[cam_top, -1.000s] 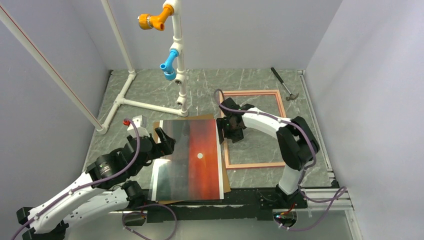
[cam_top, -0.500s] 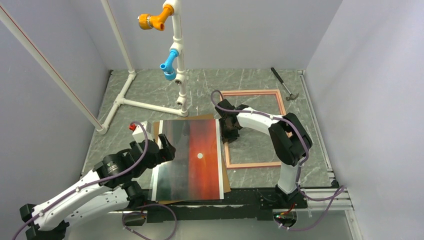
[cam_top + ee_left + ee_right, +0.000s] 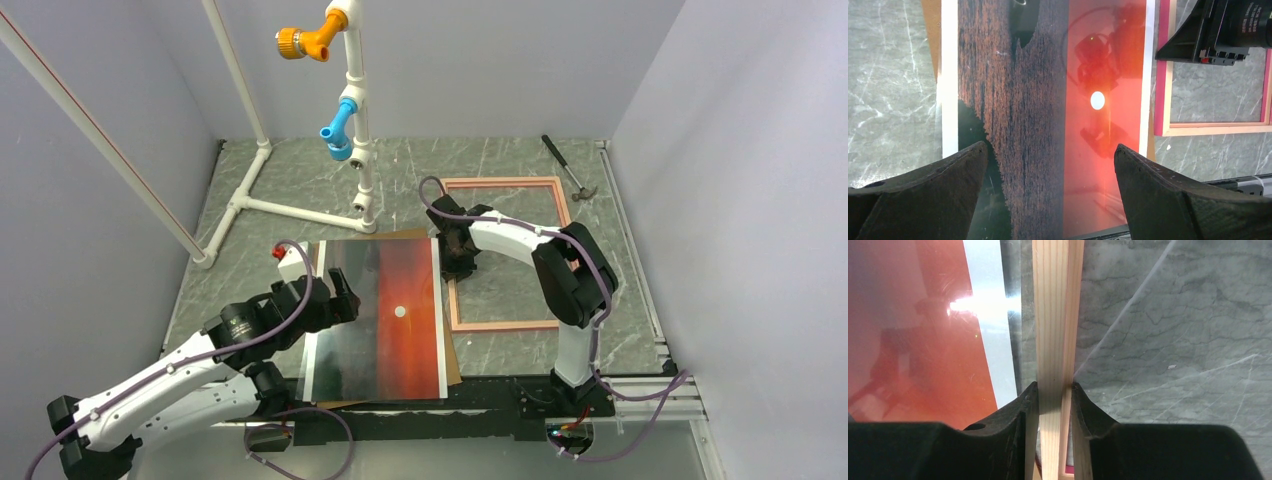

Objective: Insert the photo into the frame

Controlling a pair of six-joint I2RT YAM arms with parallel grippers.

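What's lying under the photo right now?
A brown board lies under the photo; only thin strips of it show past the photo's edges. The rest of the board, and anything else beneath, is covered.

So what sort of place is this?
Probably a robot test cell: plain grey walls box in a marble-patterned table, the left arm and right arm are bolted at its near edge, plus a white pipe stand.

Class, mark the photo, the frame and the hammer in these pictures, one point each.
photo [image 3: 400, 335]: top view, on the orange-red sky near the white sun.
frame [image 3: 500, 183]: top view, on its far rail.
hammer [image 3: 563, 165]: top view, on its handle.
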